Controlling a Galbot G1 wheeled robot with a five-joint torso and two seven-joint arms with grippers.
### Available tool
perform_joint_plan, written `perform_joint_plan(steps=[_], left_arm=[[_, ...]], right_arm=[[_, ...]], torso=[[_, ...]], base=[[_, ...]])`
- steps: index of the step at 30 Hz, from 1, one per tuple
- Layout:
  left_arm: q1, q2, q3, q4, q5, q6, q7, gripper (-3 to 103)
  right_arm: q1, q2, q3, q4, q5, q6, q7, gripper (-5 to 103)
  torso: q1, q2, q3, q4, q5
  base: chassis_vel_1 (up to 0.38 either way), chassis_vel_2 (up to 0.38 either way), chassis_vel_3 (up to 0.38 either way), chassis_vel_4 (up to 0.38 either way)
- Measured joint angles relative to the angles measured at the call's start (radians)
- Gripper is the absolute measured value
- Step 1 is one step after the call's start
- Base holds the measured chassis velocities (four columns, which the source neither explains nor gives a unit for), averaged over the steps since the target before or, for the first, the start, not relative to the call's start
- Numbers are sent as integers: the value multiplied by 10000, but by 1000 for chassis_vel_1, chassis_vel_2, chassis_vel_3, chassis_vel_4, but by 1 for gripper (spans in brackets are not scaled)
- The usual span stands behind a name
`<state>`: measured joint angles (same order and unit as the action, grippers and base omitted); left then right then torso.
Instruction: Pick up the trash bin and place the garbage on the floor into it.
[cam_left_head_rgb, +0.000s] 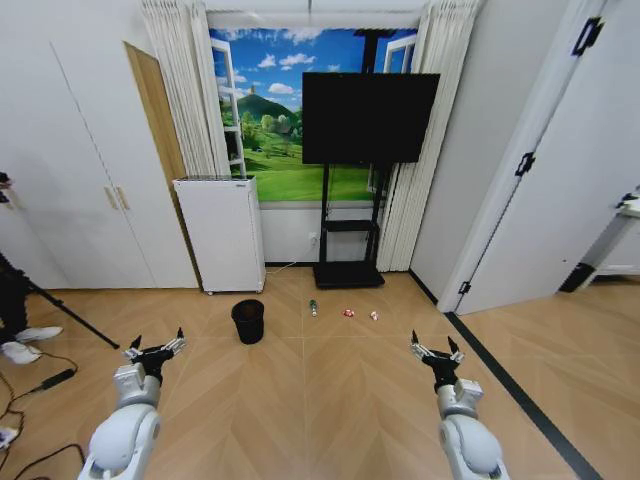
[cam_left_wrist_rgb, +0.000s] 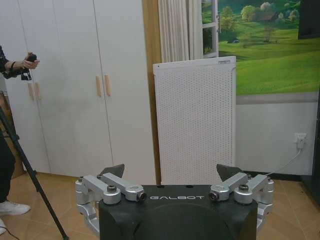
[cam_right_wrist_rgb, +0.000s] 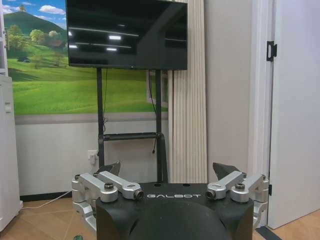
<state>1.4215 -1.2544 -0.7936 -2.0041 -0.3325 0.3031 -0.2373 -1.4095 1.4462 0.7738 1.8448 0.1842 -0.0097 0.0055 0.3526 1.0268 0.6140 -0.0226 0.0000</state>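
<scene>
The small black trash bin (cam_left_head_rgb: 248, 321) stands upright on the parquet floor (cam_left_head_rgb: 330, 390), just in front of the white perforated cabinet (cam_left_head_rgb: 221, 233). To its right lies the garbage: a little dark green bottle (cam_left_head_rgb: 313, 308) and two tiny red-and-white wrappers (cam_left_head_rgb: 348, 313) (cam_left_head_rgb: 373, 316). My left gripper (cam_left_head_rgb: 156, 347) is held low at the near left, open and holding nothing; its fingertips (cam_left_wrist_rgb: 115, 170) spread wide toward the cabinet (cam_left_wrist_rgb: 196, 122). My right gripper (cam_left_head_rgb: 435, 349) hovers at the near right, also open and holding nothing, with spread fingertips (cam_right_wrist_rgb: 224, 170). Both are well short of the bin and garbage.
A black TV on a stand (cam_left_head_rgb: 350, 272) stands behind the garbage, before a landscape mural. White wardrobe doors (cam_left_head_rgb: 80, 180) fill the left wall, where a tripod leg (cam_left_head_rgb: 65, 310), cables and a person's feet show. A white door (cam_left_head_rgb: 560, 190) and a dark floor strip (cam_left_head_rgb: 510, 380) lie to the right.
</scene>
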Motion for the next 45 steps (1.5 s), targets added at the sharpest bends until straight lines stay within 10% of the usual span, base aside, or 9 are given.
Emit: perform_joint_plan(steps=[45], left_arm=[[-146,67,205,143,-34,-68,165,100]], right_arm=[[-36,-64,-63,-447,-28,622,-334,100]], torso=[[3,-2,1,1,1]], base=[[-237,238,236,-241]])
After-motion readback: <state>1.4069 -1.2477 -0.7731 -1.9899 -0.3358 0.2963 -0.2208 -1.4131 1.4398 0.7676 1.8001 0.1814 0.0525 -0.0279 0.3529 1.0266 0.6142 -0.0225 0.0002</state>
